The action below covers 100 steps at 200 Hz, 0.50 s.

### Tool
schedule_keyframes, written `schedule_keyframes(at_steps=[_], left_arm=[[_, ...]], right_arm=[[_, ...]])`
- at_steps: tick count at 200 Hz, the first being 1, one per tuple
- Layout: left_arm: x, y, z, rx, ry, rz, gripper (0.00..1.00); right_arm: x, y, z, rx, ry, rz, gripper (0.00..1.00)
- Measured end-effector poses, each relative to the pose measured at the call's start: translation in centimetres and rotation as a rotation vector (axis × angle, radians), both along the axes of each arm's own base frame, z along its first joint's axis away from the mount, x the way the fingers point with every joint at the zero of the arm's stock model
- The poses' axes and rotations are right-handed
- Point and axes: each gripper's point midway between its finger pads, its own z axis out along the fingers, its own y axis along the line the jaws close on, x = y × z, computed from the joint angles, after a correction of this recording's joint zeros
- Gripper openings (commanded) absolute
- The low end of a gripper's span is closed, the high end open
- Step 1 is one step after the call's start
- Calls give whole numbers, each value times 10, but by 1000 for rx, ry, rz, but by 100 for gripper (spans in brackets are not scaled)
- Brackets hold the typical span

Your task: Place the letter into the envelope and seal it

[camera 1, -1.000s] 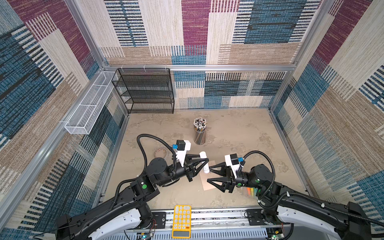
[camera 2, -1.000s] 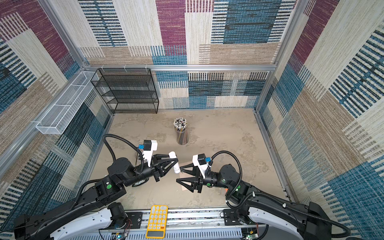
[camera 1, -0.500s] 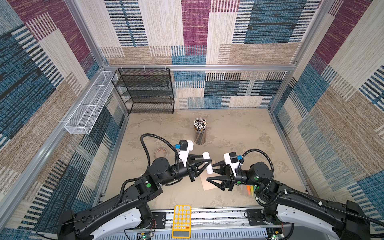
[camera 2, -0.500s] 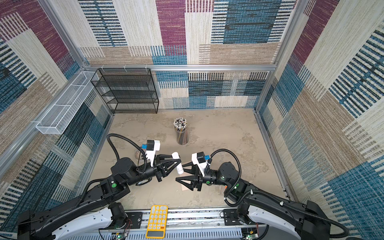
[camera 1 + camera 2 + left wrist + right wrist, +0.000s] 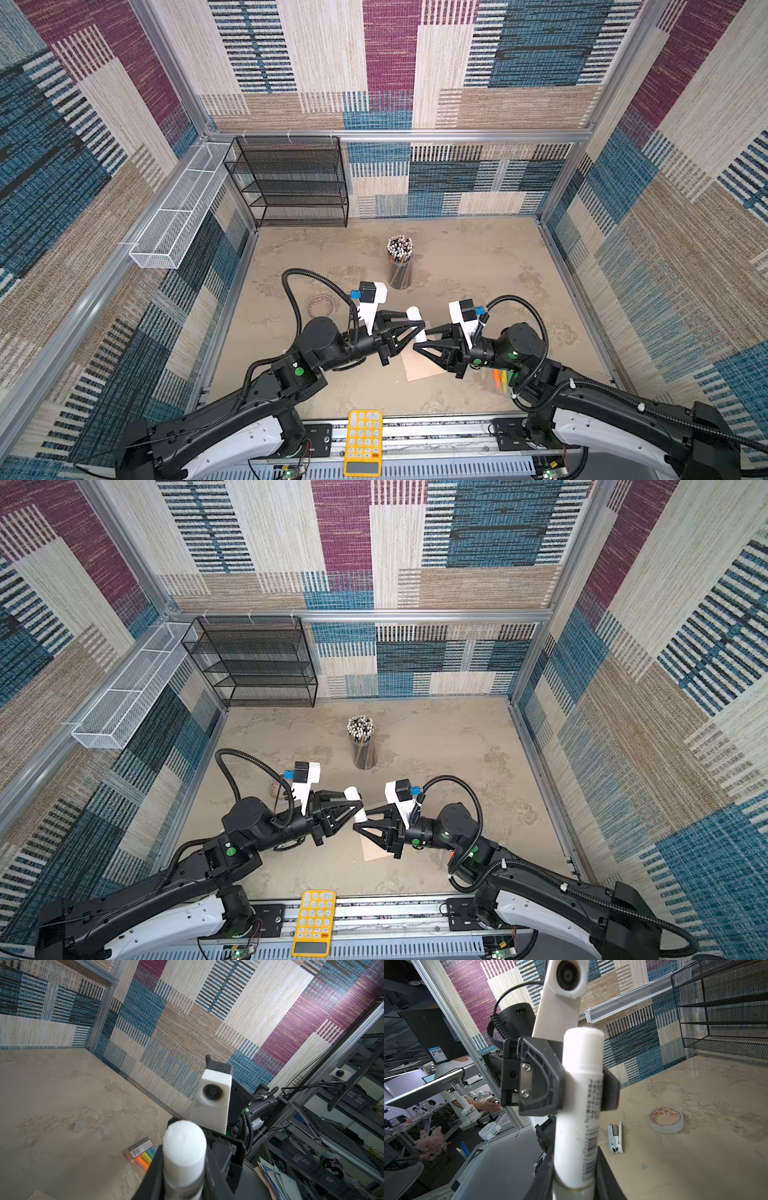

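Looking down, both top views showed the pale peach-tan paper envelope (image 5: 417,368) lying flat on the beige mottled worktop (image 5: 478,257), near the middle of its front edge and mostly under the right gripper (image 5: 575,1169). Its visible near edge ran a little askew to that front edge; its long axis could not be told. Only the right wrist view laid out the white cylindrical glue stick (image 5: 579,1126) lengthwise: its lower end was pinched between the right gripper's closed fingers, and its upper part was clamped crosswise by the left gripper (image 5: 581,1086), with the plain end poking past. The left wrist view gave that round end head-on. A white roll of tape (image 5: 667,1127) and a pale blue stapler (image 5: 616,1138) appeared in the right wrist view, while a clear pack of coloured highlighters (image 5: 141,1150) appeared in the left wrist view.
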Motion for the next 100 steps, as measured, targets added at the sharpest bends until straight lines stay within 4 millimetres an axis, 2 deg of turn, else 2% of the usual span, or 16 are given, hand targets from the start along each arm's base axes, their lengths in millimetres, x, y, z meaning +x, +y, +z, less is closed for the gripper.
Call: schedule_keyframes(at_steps=[17,46,68,100], left_arm=[[0,0,0,-1,1,-1,32],[-1,-1,-3,6,11,-6,42],[-1,-1,-5,13,16,-6,44],[-2,-1,-6,14,16,-11,37]], right_arm=[[0,0,0,1,6,0,19],[-1,-1,2,6,-2,1,17],[-1,-1,3,8,-3,1,17],[0,-1,3,8,-2,-4,17]])
